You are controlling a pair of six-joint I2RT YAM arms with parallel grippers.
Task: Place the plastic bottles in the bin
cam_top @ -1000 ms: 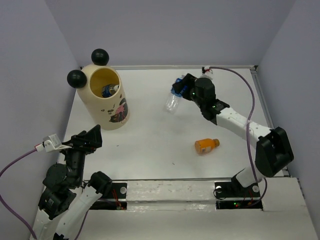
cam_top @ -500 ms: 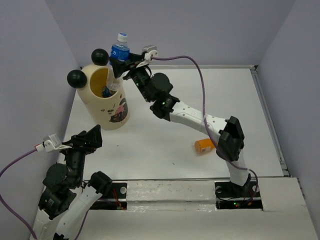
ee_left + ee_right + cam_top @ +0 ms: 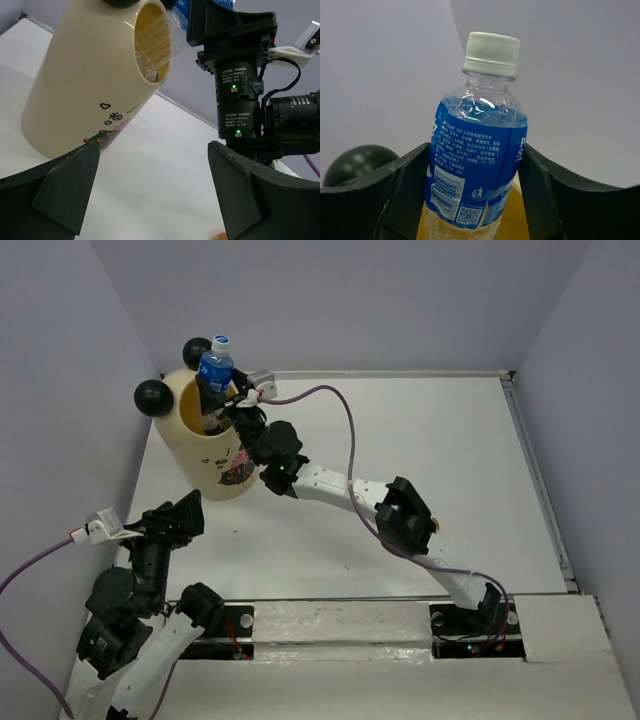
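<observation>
Grasping a clear blue-labelled plastic bottle (image 3: 214, 368) in the right pincer (image 3: 213, 392), upright at the tall cream cylindrical bin (image 3: 205, 460) mouth; keeping left pincer (image 3: 178, 515) released, near bin.

Bottle (image 3: 214, 368) upright over bin (image 3: 205, 455) mouth, between right jaws; bin far-left on table (image 3: 450, 440).

Blue-labelled clear bottle (image 3: 214, 368) cap-up, its base in mouth of upright cream bin (image 3: 200, 465).

blue-labelled bottle (image 3: 479, 165) upright in right hand (image 3: 474, 172), black ball (image 3: 357, 162) lower left
</observation>
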